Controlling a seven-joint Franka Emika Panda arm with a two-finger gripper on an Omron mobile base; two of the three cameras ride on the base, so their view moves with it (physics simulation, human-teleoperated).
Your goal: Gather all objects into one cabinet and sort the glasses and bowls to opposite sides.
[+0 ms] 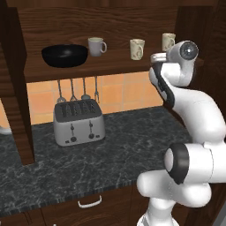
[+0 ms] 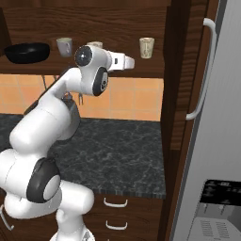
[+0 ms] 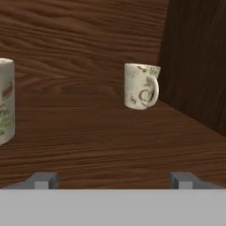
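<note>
On the dark wood cabinet shelf [image 1: 114, 62] stand four things in a row. From left to right they are the wide black bowl [image 1: 65, 55], the pale grey mug [image 1: 96, 46], and two cream cups [image 1: 137, 48] [image 1: 168, 42]. My gripper [image 3: 113, 180] is open and holds nothing. It hovers just in front of the shelf [image 3: 110, 132] and faces the gap between the two cream cups. One cup [image 3: 141, 86] is ahead to the right near the cabinet's side wall, the other [image 3: 5, 106] is at the left edge. The arm partly hides one cup [image 2: 95, 44] in the right base view.
A silver toaster [image 1: 78, 121] sits on the black marble counter [image 1: 132, 150] under hanging utensils [image 1: 77, 90]. The open cabinet door with its long white handle [image 2: 203, 70] stands to the right, beside a grey fridge [image 2: 221, 155]. Drawers with white handles [image 2: 115, 203] sit below the counter.
</note>
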